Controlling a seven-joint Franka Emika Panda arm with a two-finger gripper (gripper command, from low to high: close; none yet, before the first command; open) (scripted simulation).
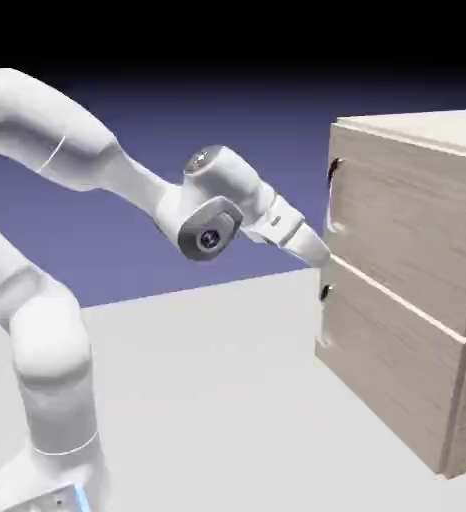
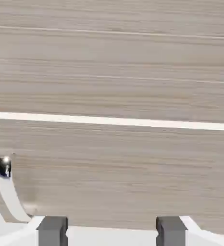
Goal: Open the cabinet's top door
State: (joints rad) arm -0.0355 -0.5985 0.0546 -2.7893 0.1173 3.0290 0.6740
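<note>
Exterior: gripper (image 1: 322, 255) sits at the cabinet (image 1: 417, 280) front by the seam, below the top door (image 1: 407, 230) handle (image 1: 333, 195). Hand view: jaws apart, empty; seam (image 2: 114, 121) ahead. Risk: I close on nothing, or hit the panel.

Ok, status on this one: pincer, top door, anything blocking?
Pincer open, empty, right at the cabinet front near the seam between panels. Top door shut, its handle ungrasped. Nothing in the way.
</note>
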